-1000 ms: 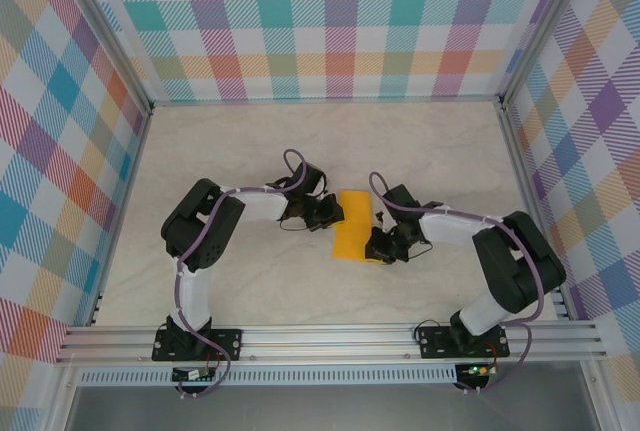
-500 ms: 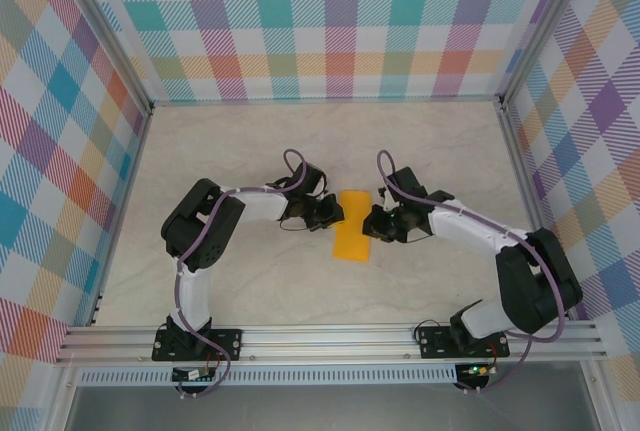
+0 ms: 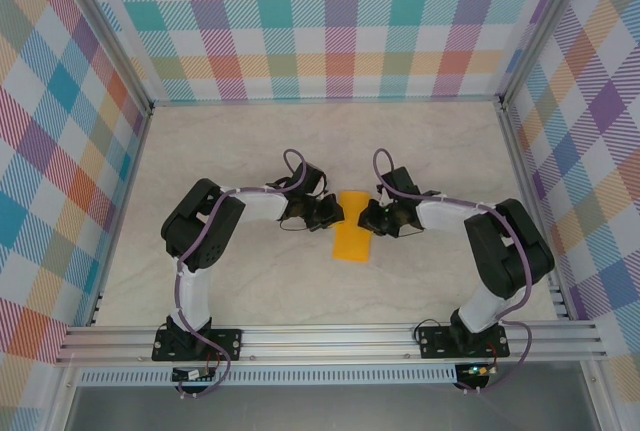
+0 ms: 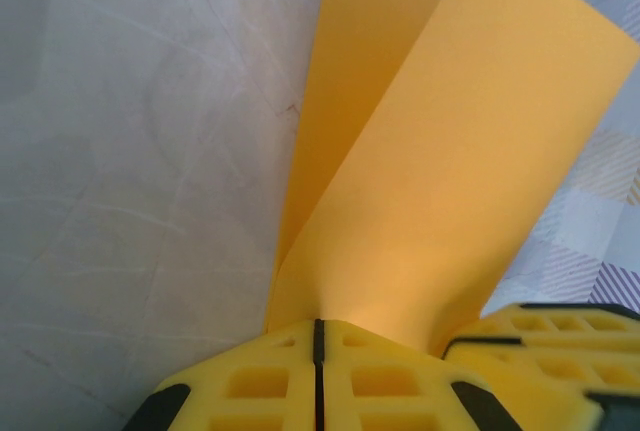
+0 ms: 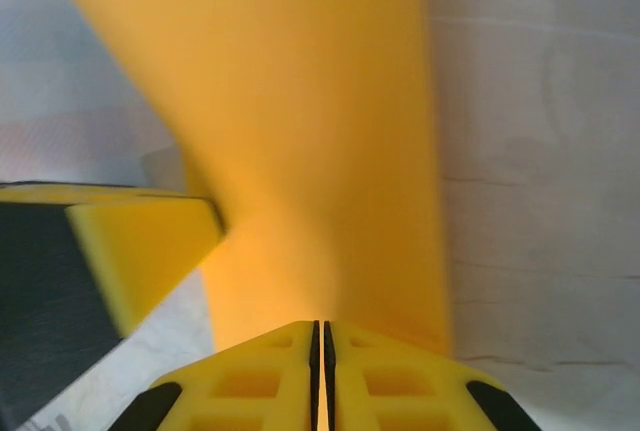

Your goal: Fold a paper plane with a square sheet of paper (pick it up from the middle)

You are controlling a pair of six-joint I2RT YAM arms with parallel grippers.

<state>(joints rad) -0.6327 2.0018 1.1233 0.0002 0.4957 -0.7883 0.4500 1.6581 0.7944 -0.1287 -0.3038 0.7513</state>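
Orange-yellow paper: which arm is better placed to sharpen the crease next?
Probably left. The left gripper is shut on the folded paper where its two layers converge, seemingly the fold; the right gripper is slightly open at the opposite edge.

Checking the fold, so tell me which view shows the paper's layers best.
Left wrist: the sheet fans into two layers from the shut left tool. Right wrist shows the sheet as one blurred face; top external, as a small rectangle.
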